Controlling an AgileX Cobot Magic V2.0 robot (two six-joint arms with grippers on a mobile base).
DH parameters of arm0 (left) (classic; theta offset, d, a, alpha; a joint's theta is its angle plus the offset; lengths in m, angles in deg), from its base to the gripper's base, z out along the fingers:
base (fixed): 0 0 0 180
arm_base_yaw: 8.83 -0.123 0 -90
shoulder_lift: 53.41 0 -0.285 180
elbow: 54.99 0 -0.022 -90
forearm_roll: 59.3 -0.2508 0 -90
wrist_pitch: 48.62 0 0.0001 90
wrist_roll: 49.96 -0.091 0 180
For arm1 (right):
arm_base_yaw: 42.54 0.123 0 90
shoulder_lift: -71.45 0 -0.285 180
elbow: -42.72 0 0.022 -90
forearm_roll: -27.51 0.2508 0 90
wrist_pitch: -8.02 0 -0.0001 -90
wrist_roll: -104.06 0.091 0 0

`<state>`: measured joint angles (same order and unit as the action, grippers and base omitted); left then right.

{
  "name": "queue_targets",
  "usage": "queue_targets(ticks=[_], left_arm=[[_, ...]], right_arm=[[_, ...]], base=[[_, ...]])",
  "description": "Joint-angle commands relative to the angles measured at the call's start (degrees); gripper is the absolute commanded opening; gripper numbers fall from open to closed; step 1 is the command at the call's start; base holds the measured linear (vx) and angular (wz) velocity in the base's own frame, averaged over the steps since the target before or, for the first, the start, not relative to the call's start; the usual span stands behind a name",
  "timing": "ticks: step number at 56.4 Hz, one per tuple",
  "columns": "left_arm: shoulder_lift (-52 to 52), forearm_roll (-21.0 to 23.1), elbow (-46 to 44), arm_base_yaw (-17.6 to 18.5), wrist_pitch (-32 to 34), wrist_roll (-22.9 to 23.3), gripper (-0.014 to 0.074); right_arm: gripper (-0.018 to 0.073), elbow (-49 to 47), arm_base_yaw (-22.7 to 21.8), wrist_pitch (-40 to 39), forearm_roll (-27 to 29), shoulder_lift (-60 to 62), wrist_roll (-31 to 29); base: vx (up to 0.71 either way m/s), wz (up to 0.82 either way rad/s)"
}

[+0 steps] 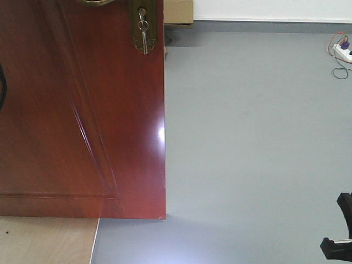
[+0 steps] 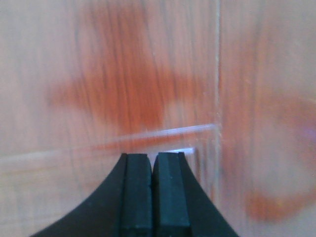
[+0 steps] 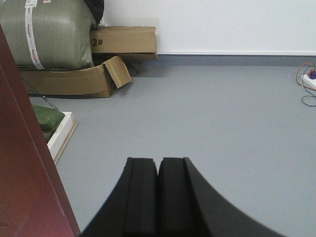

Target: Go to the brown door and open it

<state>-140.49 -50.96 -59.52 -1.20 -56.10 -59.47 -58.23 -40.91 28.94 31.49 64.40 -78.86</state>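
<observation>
**Door ajar, both tools closed and the handle out of reach**

While the brown door [image 1: 82, 110] filled the left half of the front view, its free edge ran down the middle of the frame with open grey floor [image 1: 253, 137] to the right of it. At the upper left of that frame sat a brass lock plate [image 1: 143, 27] with a key [image 1: 143, 37] hanging in it, and only the bottom sliver of the handle [image 1: 96, 2] showed at the very top edge.

The left tool [image 2: 152, 192] had its pads pressed together on nothing, looking close-up at blurred wood-grain on the door's panel. The right tool [image 3: 158, 195] was likewise together and empty, facing the floor with the door's edge at the left of its view and cardboard boxes [image 3: 98, 59] and a green sack [image 3: 47, 34] in the upper left.

From where I stood, the door looked already partly swung, so the job seemed to be widening it. I judged the sound way was to push flat near the free edge, low force, letting the base follow the arc instead of reaching. A closed tool would serve as a blunt pusher; the risk I saw was catching the dangling key or skidding off the glossy panel.
</observation>
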Motion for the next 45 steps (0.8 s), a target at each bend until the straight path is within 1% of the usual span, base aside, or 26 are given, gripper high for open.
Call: queue_targets(ticks=[1,38,41,45], left_arm=[[1.92,0.22,-1.66,0.22,4.41,0.2,-0.0006],[2.05,0.23,-1.66,0.22,4.24,0.13,-0.0006],[2.11,0.23,-1.66,0.22,2.97,0.13,-0.0006],[2.43,0.23,-1.66,0.22,-1.0,0.19,-0.0006]], right_arm=[[0.0,0.25,-0.07,-4.31,-0.17,0.32,-0.37],[0.0,0.25,-0.07,-4.31,-0.17,0.32,-0.37],[0.0,0.25,-0.07,-4.31,-0.17,0.32,-0.37],[0.0,0.25,-0.07,-4.31,-0.17,0.32,-0.37]], base=[[0.0,0.0],[0.0,0.0],[0.0,0.0],[0.0,0.0]])
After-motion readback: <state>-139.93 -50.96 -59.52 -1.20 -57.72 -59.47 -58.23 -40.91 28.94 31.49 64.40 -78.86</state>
